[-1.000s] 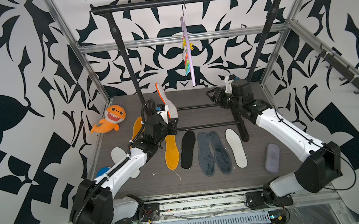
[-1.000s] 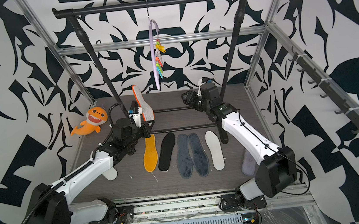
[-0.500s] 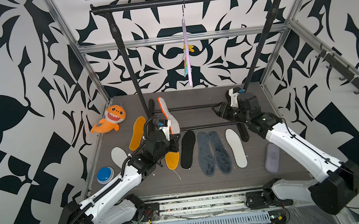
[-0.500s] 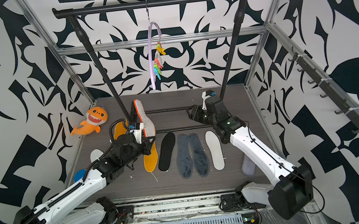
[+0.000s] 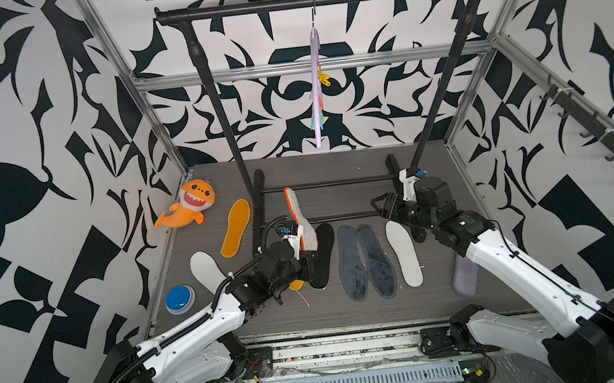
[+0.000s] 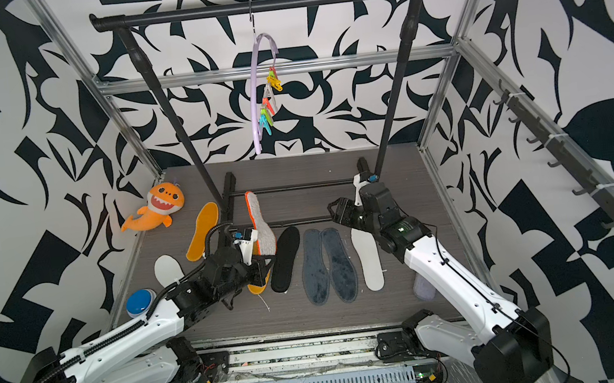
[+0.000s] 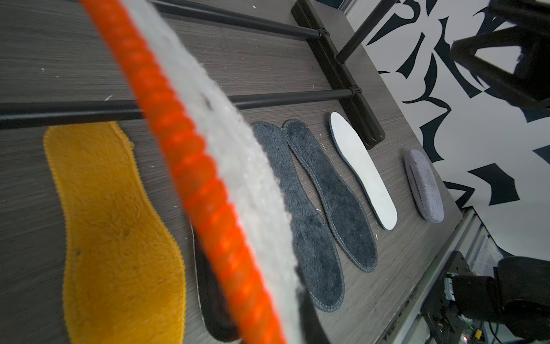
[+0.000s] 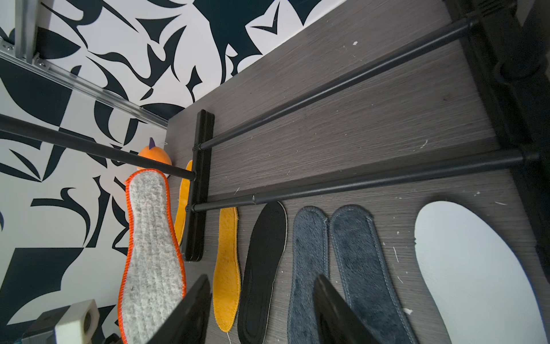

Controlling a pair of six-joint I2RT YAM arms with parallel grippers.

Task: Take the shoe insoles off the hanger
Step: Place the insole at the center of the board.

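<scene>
We found the grey insole with orange rim (image 5: 302,220) off the hanger (image 6: 254,104), standing nearly upright over the table (image 5: 334,166), its lower end clamped between the jaws of the left gripper (image 5: 303,255). Seven other insoles (image 5: 351,261) lay flat. The hanger hung from the black rail (image 6: 316,0). The right gripper (image 5: 379,206) hovered near a white insole (image 5: 403,252) — jaws apart, holding nothing.

Tabletop (image 8: 357,119): matt wood grain. Rail (image 5: 239,8): matt black tube. Grey insole (image 8: 151,238): woolly, orange stitched rim. Dark insoles (image 7: 336,190): plush. White insole (image 7: 363,166): smooth. Hanger (image 5: 315,55): smooth plastic.
</scene>
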